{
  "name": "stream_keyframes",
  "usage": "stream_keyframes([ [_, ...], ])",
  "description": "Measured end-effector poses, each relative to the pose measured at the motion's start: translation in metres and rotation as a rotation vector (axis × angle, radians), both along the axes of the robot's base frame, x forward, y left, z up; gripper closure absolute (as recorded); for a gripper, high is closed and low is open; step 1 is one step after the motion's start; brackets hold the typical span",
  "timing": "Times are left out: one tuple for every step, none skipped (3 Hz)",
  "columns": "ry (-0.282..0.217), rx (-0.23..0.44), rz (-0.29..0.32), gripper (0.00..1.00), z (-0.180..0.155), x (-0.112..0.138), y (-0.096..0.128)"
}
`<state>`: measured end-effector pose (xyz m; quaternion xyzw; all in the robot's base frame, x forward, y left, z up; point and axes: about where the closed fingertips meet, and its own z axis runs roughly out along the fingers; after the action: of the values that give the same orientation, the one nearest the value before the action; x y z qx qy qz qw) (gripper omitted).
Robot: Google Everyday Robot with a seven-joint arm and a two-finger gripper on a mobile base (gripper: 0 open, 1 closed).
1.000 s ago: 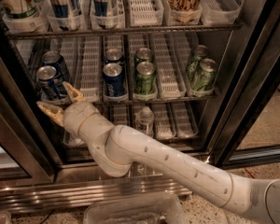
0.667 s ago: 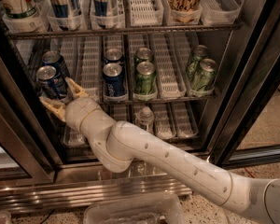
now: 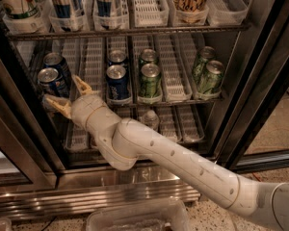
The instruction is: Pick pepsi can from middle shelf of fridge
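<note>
Pepsi can left on middle shelf, gripper beside, perhaps touching, jaws wide, 4 green cans right

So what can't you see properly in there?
Camera view:
- Front left blue can: unclear whether the open tool, just right of it at the middle shelf, touches it.
- Rear left blue can: lower half hidden behind that front can.
- Top-shelf drinks: tops cut off by the upper edge.
- Small bottle on the bottom shelf: lower part hidden by the arm.
</note>
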<state>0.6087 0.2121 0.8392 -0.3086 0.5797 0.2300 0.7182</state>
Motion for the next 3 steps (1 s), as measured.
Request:
stream_keyframes([
  [0.017, 0.002, 0.02, 0.37, -0.006, 0.01, 0.008],
  [0.025, 0.005, 0.042, 0.38, -0.01, 0.018, 0.018],
  [0.028, 0.008, 0.057, 0.39, -0.012, 0.021, 0.026],
])
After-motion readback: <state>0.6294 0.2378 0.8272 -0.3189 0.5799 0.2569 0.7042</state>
